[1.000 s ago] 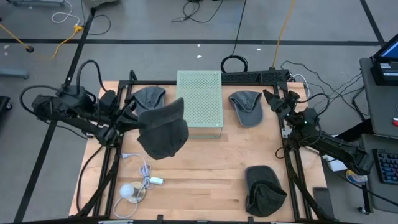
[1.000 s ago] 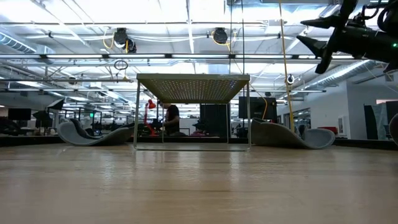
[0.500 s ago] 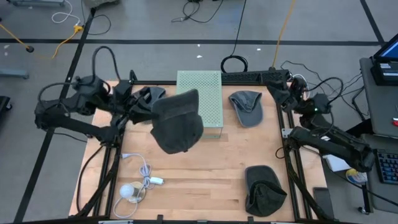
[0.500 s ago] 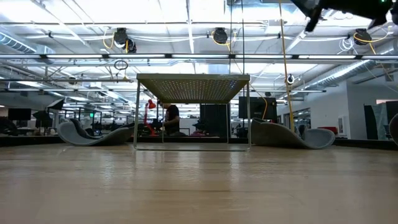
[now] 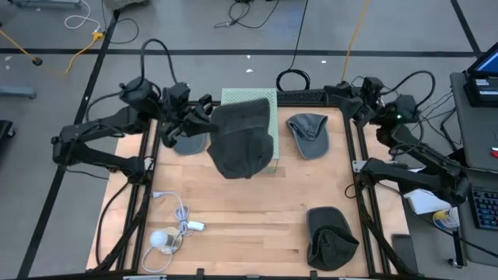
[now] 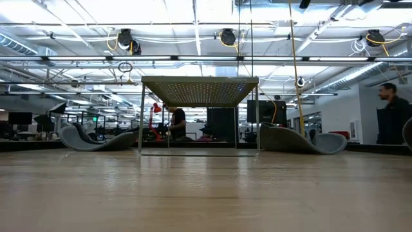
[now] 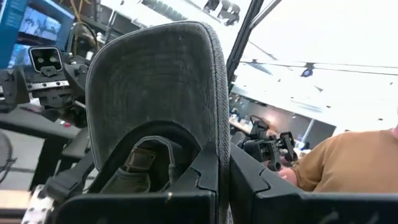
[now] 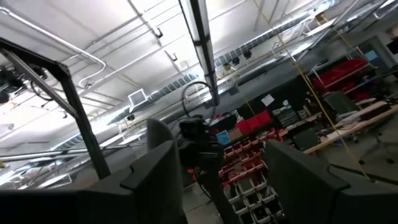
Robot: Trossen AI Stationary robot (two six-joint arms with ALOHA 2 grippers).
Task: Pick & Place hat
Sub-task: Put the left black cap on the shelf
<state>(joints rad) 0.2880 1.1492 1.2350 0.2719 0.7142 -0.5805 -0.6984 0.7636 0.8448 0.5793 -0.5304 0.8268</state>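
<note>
Above the wooden table point(image 5: 249, 218), the left tool point(image 5: 204, 117) clamps a limp dark-grey hat point(image 5: 243, 140).

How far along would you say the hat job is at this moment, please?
Done: the left gripper has picked a dark hat and holds it above the green stand. In hand: carrying it. Left: setting it down; three hats lie on the table. The right gripper rises, jaws open.
</note>
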